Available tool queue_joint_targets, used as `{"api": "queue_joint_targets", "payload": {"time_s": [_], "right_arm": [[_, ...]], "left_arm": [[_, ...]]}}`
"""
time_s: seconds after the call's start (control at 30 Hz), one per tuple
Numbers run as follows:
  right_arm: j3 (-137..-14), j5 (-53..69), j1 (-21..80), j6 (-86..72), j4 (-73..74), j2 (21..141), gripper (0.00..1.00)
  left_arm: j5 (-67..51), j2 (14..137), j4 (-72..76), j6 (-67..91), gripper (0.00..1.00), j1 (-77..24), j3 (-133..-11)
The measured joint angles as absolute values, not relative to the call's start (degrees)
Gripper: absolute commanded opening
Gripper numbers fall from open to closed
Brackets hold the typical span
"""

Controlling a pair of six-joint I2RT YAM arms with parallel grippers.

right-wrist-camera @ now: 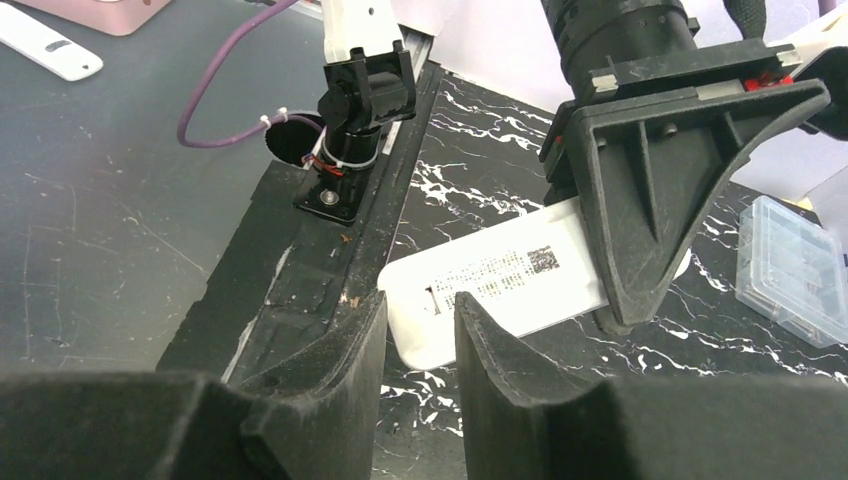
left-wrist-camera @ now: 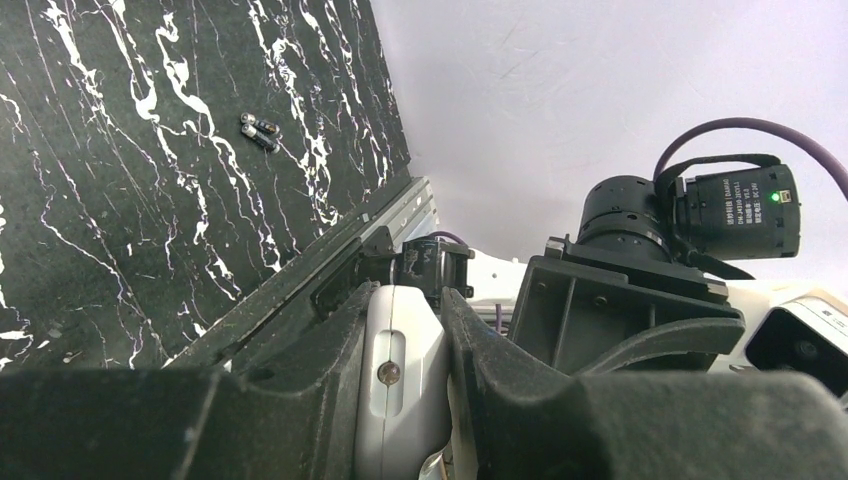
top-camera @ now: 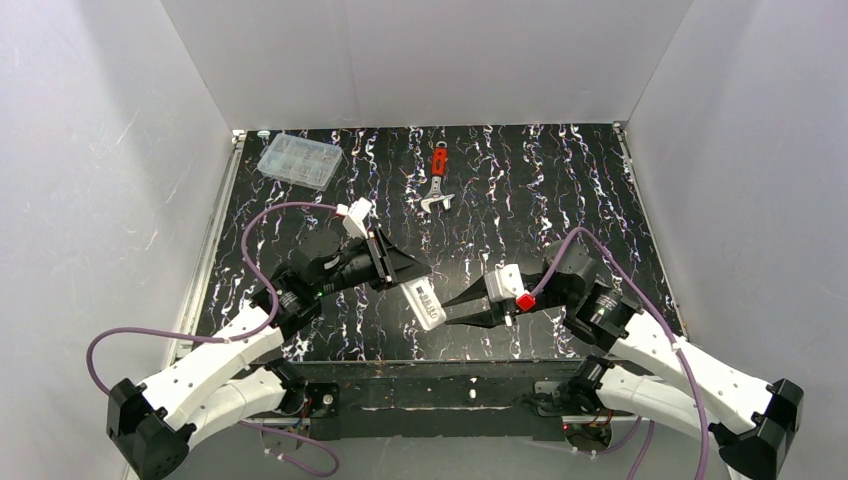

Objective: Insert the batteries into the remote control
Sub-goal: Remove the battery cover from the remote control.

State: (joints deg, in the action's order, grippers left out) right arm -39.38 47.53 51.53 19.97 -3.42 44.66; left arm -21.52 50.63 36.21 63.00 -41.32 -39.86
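Left gripper pinches the remote control; right gripper at its end, jaws slightly apart. Only left wrist shows two batteries on black marbled tabletop; white walls

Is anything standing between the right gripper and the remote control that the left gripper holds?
Nothing visible does. The remote control, clamped in the left gripper, has its free end right at the right gripper, whose jaws stand apart. Whether they touch it, I cannot tell.
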Motion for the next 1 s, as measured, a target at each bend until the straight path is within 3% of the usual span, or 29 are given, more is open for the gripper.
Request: {"api": "queue_joint_targets", "payload": {"time_s": [1.0], "right_arm": [[-40.86,43.75,53.39,27.07,-2.72,48.25,0.38]], "left_arm": [[-22.35,52.77,39.62,64.75,0.00,-41.32,-39.70]]}}
